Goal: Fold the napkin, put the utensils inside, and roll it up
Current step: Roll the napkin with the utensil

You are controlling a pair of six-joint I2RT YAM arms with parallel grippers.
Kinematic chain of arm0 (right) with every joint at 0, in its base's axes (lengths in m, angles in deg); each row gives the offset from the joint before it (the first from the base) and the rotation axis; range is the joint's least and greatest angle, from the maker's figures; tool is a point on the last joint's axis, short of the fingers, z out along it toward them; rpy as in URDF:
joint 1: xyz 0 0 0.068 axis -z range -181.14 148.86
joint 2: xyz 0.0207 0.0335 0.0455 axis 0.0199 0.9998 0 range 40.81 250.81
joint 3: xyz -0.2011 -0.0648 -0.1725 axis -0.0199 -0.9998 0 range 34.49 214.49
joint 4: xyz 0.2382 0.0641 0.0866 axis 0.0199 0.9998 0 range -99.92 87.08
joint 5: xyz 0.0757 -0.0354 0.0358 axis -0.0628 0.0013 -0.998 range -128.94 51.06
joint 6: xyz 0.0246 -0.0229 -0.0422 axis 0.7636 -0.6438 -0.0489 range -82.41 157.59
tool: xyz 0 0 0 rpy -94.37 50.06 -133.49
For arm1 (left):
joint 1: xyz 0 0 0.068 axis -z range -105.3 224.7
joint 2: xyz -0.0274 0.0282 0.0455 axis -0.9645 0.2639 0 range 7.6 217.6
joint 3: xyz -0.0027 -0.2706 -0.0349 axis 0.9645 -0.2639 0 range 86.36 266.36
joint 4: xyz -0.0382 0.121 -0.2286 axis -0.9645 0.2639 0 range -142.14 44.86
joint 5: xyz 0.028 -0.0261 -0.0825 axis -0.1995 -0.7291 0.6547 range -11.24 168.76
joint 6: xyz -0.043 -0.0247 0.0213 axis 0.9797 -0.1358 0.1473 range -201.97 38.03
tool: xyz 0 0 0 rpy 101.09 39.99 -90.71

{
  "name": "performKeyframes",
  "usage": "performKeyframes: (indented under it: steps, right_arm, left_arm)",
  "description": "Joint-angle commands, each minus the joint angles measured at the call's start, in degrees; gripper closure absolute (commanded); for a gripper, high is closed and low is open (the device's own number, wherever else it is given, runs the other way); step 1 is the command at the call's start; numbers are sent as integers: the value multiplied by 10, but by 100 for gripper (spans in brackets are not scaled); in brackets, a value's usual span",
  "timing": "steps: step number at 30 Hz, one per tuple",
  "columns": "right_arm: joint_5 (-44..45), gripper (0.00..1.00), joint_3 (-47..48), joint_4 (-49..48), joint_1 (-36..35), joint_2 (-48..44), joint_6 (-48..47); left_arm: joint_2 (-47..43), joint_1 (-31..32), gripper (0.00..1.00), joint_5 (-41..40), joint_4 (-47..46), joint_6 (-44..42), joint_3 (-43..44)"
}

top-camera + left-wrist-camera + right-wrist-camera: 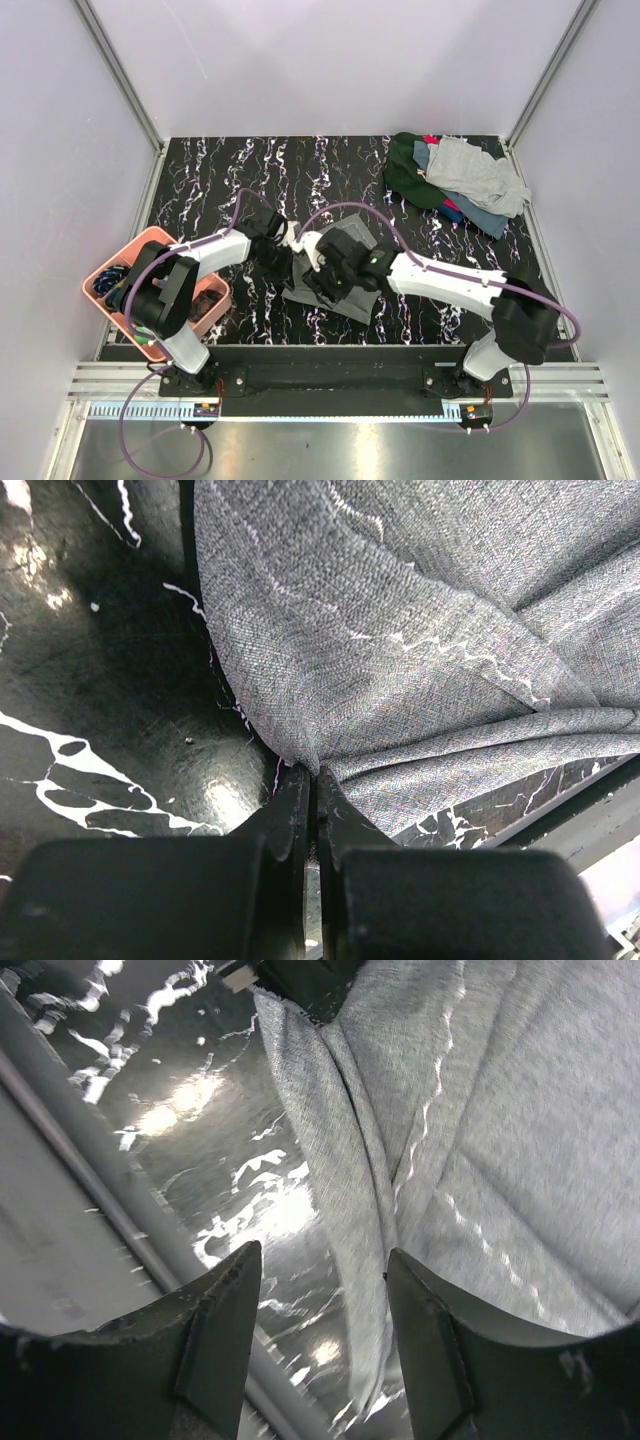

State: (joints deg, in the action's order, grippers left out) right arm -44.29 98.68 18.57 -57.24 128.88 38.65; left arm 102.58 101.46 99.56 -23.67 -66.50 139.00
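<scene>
The grey napkin (340, 243) lies rumpled in the middle of the black marbled table, partly under both arms. My left gripper (287, 256) is at its left edge. In the left wrist view that gripper (312, 772) is shut on a pinched corner of the napkin (400, 630), and the cloth fans out from the fingertips. My right gripper (322, 276) is over the napkin's near part. In the right wrist view it (322, 1260) stands open, a raised fold of the napkin (500, 1160) running between its fingers without being clamped. The utensils are out of view.
A pink basket (100, 275) with dark items sits at the table's left edge beside the left arm. A heap of green, light-grey and blue cloths (455, 180) lies at the back right. A metal rail (90, 1200) runs along the near table edge.
</scene>
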Motion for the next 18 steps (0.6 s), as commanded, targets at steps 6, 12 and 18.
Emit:
performKeyframes:
  steps: [6, 12, 18]
  right_arm:
    - [74, 37, -20, -110, -36, 80, -102]
    - [53, 36, -22, -116, -35, 105, -120]
    - [17, 38, -15, -113, -34, 133, -120]
  left_arm:
    - [6, -1, 100, 9, 25, -9, 14]
    - [15, -2, 100, 13, 28, -11, 20]
    - [14, -4, 100, 14, 31, -13, 25]
